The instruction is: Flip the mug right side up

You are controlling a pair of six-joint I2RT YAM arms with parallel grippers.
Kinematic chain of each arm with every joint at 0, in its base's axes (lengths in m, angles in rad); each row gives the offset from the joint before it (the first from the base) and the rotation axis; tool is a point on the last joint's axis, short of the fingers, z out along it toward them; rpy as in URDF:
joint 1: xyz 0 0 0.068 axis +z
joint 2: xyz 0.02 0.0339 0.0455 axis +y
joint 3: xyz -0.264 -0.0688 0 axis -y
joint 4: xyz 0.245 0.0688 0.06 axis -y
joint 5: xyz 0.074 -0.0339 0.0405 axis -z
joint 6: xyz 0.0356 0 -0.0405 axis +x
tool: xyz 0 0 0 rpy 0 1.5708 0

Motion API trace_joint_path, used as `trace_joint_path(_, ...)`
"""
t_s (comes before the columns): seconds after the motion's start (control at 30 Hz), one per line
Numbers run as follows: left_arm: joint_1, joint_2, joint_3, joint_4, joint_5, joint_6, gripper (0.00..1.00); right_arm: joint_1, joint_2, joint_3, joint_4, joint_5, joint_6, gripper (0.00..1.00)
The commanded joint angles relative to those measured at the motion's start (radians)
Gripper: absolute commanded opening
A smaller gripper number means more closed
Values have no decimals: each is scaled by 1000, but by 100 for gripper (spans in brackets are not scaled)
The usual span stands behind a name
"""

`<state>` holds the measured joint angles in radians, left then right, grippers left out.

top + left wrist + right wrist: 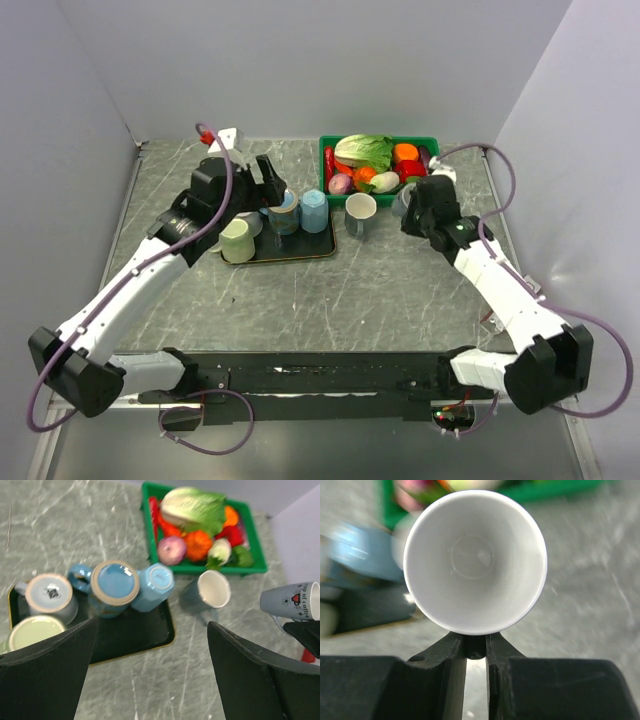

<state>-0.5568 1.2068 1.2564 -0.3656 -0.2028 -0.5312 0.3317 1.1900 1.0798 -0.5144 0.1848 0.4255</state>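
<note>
The mug [475, 560] lay on its side in the air above the tabletop [150, 690], near the green basket [252, 555], with the right tool [476, 647] clamped on its handle. I judged it mid-turn. Next it needed rotating mouth-up and setting down. The left tool [152, 627] hung spread apart over the tray [145, 642].
</note>
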Motion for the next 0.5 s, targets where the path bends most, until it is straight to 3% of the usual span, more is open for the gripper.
trace_joint_path(0.0, 11, 36, 57, -68, -41, 16, 96, 16, 43, 3, 5, 123, -39, 0)
trace_joint_path(0.47, 60, 66, 32, -116, -14, -16, 96, 33, 203, -78, 187, 133, -129, 0)
